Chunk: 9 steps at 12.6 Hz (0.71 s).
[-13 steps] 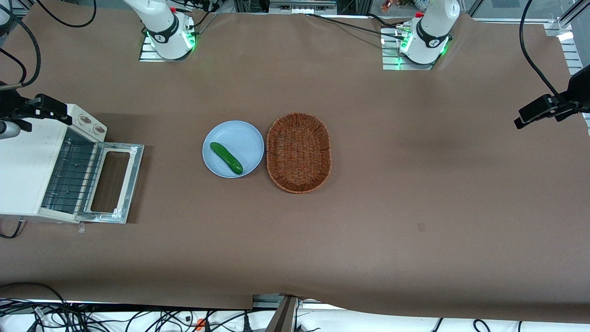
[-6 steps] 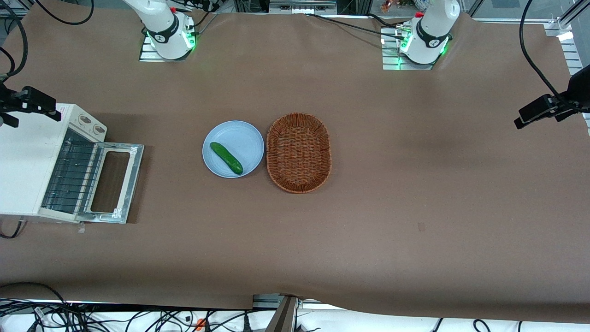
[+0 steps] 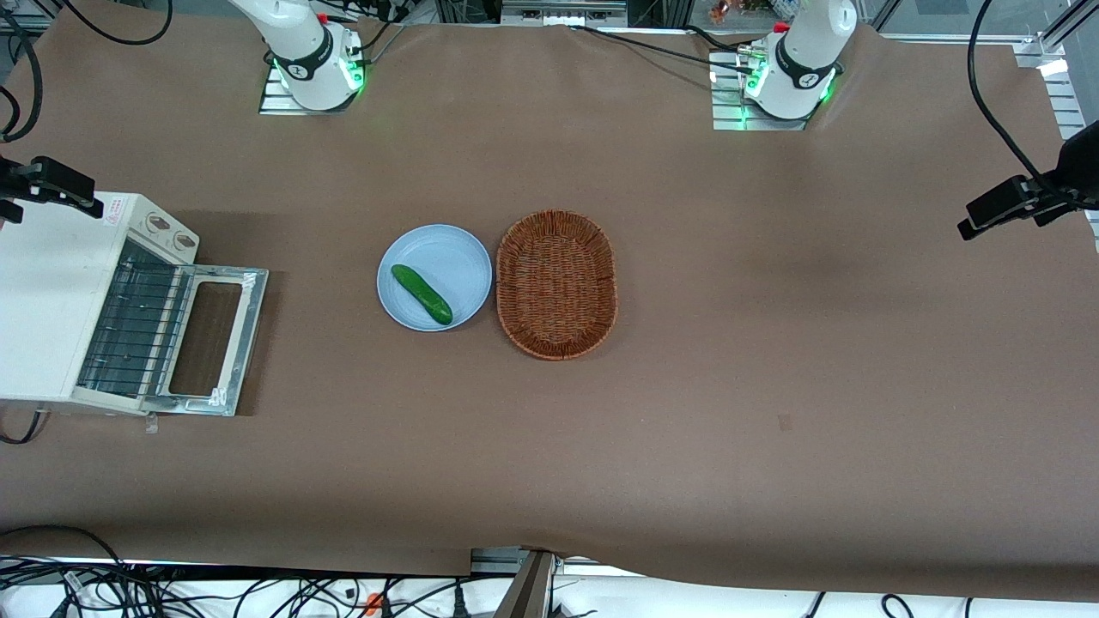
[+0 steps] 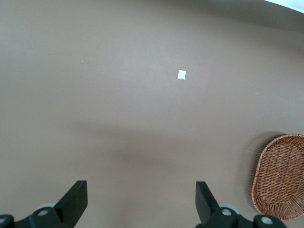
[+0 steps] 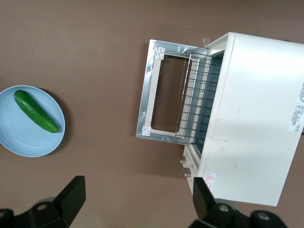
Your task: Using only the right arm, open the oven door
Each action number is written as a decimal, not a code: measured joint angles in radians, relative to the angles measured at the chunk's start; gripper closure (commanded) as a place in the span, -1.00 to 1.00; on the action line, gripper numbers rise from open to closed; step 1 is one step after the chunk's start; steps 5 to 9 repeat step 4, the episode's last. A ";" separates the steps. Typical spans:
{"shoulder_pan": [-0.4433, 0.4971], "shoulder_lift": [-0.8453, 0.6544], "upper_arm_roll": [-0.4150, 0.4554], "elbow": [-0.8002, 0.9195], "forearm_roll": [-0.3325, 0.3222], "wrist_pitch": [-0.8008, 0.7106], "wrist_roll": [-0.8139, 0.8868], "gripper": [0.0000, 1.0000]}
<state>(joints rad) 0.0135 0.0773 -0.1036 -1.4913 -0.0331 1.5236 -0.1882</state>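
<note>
**Oven door down flat, gripper clear of it**

Oven door (image 3: 209,340) is fully open, lying flat on the table (image 3: 773,343) in front of the toaster oven (image 3: 51,309), at the left edge of the front view, mid height. Metal inner frame faces up and the brown table shows through the window. Wire rack (image 3: 133,330) is visible inside the cavity.

Gripper (image 5: 135,209) hangs above the oven, well clear of the door and touching nothing. Fingers (image 5: 71,197) are spread wide apart with nothing between them. Only a black part of the right arm (image 3: 47,182) shows, at the upper left edge of the front view.

Blue plate (image 3: 446,253) with a cucumber (image 3: 421,293) sits near frame centre, with a wicker basket (image 3: 556,284) just beside it.
</note>
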 measured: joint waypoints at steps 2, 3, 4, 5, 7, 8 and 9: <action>0.000 0.000 0.001 0.023 0.000 -0.004 0.000 -1.00; 0.000 0.000 0.002 0.029 0.000 -0.008 0.001 -1.00; 0.000 0.000 0.003 0.031 0.000 -0.015 0.001 -1.00; 0.000 0.000 0.003 0.031 0.000 -0.015 0.001 -1.00; 0.000 0.000 0.003 0.031 0.000 -0.015 0.001 -1.00; 0.000 0.000 0.003 0.031 0.000 -0.015 0.001 -1.00; 0.000 0.000 0.003 0.031 0.000 -0.015 0.001 -1.00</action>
